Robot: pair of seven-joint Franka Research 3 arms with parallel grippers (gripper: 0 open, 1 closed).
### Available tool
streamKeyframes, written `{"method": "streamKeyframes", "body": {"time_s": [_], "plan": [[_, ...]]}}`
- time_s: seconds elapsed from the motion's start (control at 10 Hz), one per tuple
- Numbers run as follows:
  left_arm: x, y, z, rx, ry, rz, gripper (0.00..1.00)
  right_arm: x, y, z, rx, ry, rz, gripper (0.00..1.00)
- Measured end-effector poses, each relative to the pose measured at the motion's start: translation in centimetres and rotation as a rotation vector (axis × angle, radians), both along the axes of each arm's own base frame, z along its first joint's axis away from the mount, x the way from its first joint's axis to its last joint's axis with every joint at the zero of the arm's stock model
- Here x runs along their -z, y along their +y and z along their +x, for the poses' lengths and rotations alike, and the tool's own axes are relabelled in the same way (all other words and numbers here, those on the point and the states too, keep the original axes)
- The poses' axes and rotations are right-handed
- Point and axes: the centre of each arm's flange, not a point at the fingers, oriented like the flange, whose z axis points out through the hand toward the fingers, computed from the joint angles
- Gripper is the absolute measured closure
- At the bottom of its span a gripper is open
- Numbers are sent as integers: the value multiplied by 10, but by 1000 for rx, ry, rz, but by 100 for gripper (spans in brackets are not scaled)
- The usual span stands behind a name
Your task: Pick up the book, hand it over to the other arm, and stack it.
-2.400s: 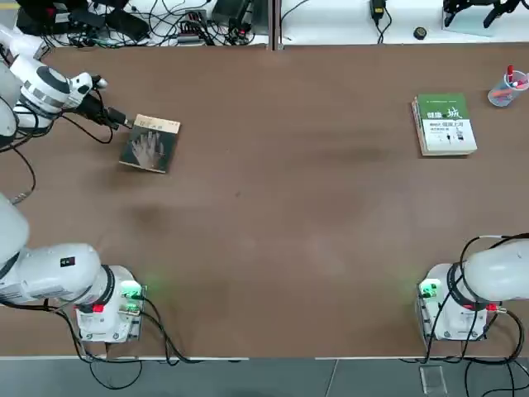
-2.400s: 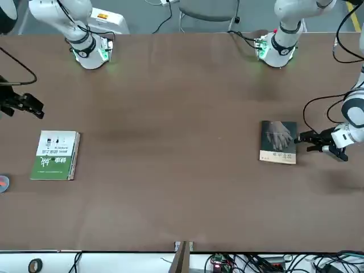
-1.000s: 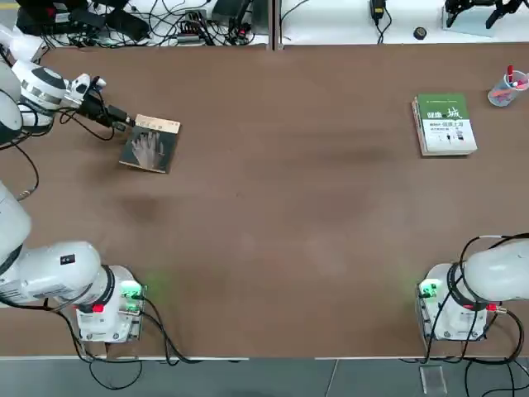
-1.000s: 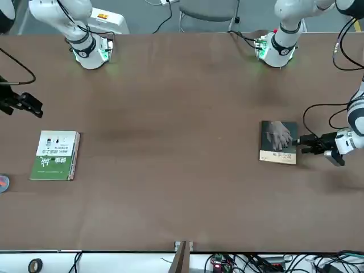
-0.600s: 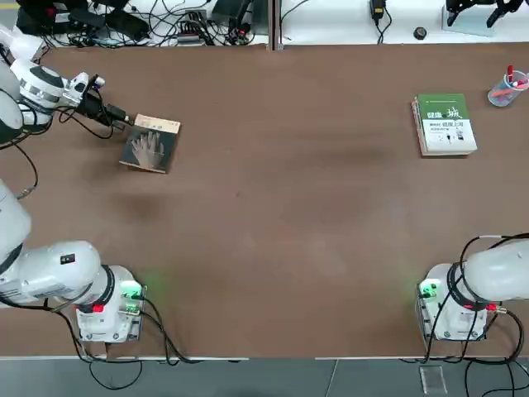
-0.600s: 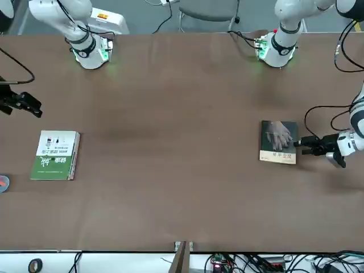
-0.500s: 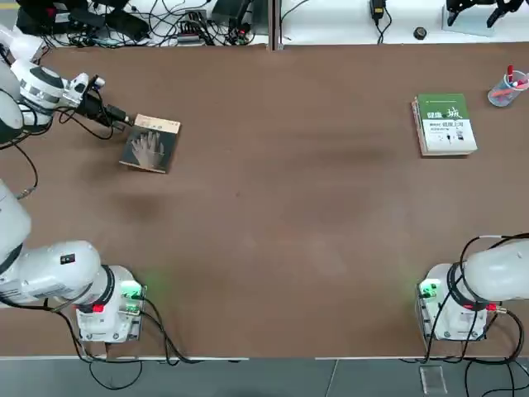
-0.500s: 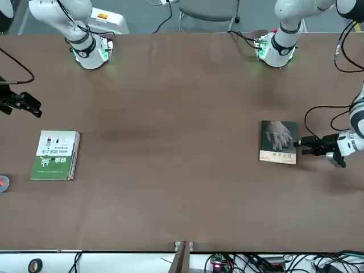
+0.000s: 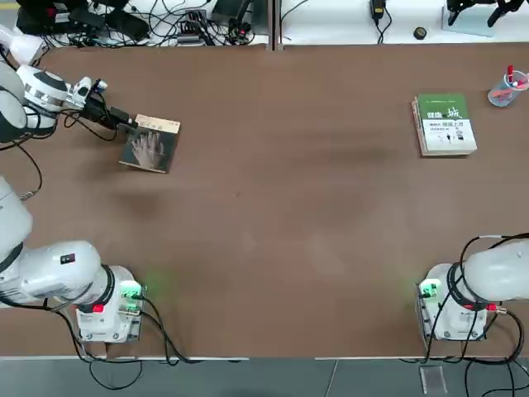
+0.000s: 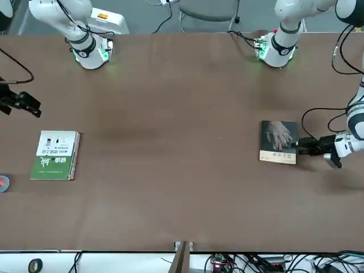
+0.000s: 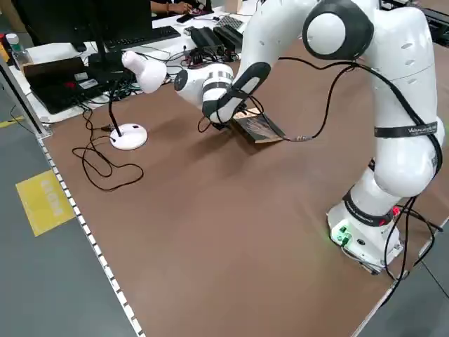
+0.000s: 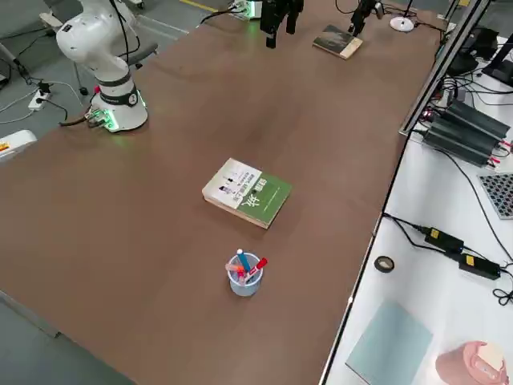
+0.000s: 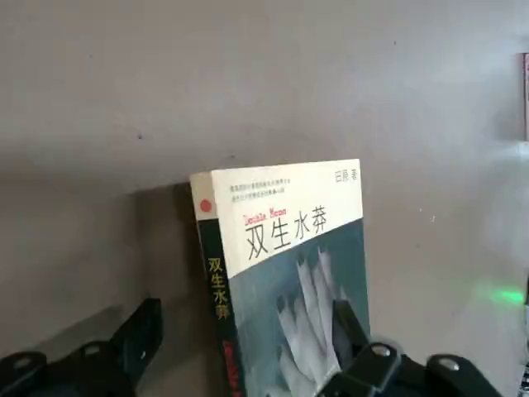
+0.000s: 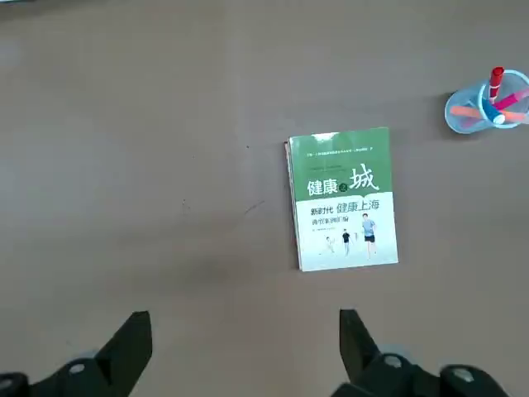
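Note:
The book (image 9: 150, 142) lies flat on the brown table (image 9: 273, 215) at the far left, dark cover with a pale hand up. It also shows in the front view (image 10: 278, 142) and in the left side view (image 11: 256, 128). My left gripper (image 9: 124, 121) is low at the book's outer far corner, open. In the left wrist view the book (image 13: 285, 248) reaches in between the left gripper's (image 13: 248, 351) two fingers, with a gap on the spine side. My right gripper (image 10: 24, 104) hangs open, high above the table's right side, holding nothing.
A thicker green-and-white book (image 9: 445, 124) lies at the far right, also seen under the right wrist camera (image 14: 343, 198). A clear cup of pens (image 9: 506, 87) stands beside it. Cables and devices (image 9: 149, 21) line the bench beyond the far edge.
The left gripper has crept a little closer onto the book's corner and its fingers have narrowed slightly. The book and the right arm have not moved.

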Motion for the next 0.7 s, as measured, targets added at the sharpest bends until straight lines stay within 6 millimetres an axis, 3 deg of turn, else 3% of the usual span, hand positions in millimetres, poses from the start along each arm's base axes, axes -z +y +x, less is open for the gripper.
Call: {"method": "streamKeyframes", "body": {"time_s": [0.4, 0.5, 0.7], "plan": [[-2, -1, 6, 8, -5, -11, 13, 0, 0, 0, -1, 3, 0, 0], [-2, -2, 7, 13, -2, -18, 20, 0, 1, 0, -2, 3, 0, 0], [2, -2, 9, 17, 3, -25, 22, 0, 3, -1, -5, 2, 0, 0]]}}
